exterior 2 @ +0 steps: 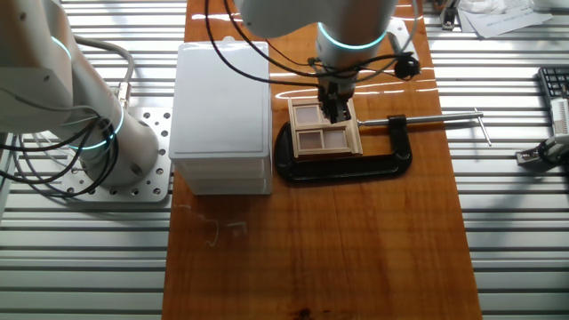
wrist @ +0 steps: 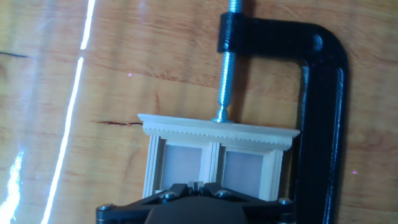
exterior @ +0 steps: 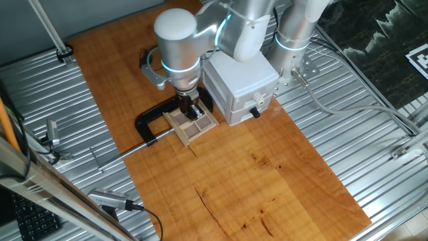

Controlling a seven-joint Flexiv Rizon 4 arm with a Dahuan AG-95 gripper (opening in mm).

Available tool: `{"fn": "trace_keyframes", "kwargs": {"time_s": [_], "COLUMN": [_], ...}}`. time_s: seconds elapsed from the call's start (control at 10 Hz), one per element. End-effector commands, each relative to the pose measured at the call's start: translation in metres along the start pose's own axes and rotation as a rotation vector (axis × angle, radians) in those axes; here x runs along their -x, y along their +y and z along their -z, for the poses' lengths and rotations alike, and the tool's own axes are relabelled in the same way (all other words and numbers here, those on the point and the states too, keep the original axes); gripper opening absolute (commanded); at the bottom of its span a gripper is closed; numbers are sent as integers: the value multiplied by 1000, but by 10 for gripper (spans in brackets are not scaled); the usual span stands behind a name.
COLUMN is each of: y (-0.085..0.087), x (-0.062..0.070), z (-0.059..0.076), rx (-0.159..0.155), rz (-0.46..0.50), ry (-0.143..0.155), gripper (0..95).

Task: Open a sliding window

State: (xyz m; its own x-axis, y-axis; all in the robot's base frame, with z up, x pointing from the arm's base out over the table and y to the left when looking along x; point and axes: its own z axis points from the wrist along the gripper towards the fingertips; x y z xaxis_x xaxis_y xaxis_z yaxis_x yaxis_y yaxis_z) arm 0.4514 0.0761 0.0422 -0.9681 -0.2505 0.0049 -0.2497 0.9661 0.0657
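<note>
The sliding window [exterior: 198,123] is a small light-wood frame with brownish panes, lying flat on the wooden board. It is held by a black C-clamp [exterior: 148,123]. My gripper [exterior: 192,109] points straight down onto the window's middle. In the other fixed view the gripper [exterior 2: 336,110] is over the upper panes of the window [exterior 2: 325,140]. In the hand view the fingers [wrist: 180,189] are pressed close together at the bottom edge, over the window's centre bar [wrist: 214,163]. The fingers look shut, with nothing visibly held. The clamp screw [wrist: 225,62] presses on the window's top rail.
A white box [exterior: 241,82] with a black knob [exterior: 255,112] stands right beside the window, also seen in the other fixed view [exterior 2: 222,107]. The C-clamp's arm [wrist: 323,93] runs along the window's side and its screw handle [exterior 2: 444,116] sticks out over the board's edge.
</note>
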Motion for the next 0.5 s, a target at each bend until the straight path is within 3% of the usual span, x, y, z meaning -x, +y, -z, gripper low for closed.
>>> {"fn": "trace_keyframes", "kwargs": {"time_s": [0.1, 0.5], "y": [0, 3], "x": [-1, -6], "z": [1, -1], "rx": [-11, -28], "rz": [-8, -29], "ry": [-7, -4], "gripper": [0, 0]}}
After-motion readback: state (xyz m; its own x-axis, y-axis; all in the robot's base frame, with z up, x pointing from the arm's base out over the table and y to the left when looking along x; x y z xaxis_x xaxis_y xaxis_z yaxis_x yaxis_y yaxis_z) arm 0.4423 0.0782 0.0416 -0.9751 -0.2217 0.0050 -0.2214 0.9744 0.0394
